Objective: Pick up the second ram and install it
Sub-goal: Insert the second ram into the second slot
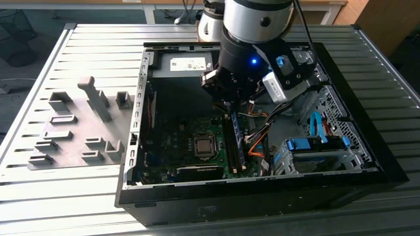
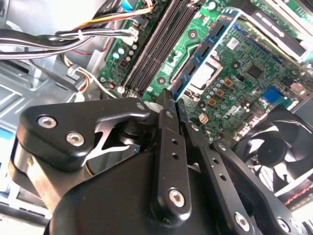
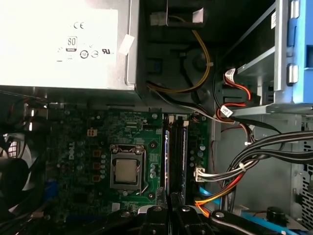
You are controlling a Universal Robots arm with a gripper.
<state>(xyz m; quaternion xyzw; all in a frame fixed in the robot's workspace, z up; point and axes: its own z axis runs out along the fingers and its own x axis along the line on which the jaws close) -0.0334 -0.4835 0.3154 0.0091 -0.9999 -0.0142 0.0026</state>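
My gripper (image 1: 227,105) hangs inside the open computer case (image 1: 135,128), just above the far end of the memory slots (image 1: 231,147). In both wrist views its jaws stand pressed close together with the end of a ram between them (image 2: 176,110) (image 3: 171,209). This long blue-green ram (image 1: 235,143) is held above the slot row beside the processor socket (image 3: 126,171), below and ahead of the fingertips. The same ram (image 3: 166,156) (image 2: 201,49) is held in the gripper. Whether it is the second ram I cannot tell.
A grey fixture plate (image 1: 78,128) with upright blocks lies at the exterior view's left of the case. A power supply (image 3: 63,44) fills the case's far end. Cable bundles (image 3: 234,171) and a drive bay with blue latches (image 1: 315,147) crowd the slots' other side. A fan (image 2: 279,147) sits beyond the board.
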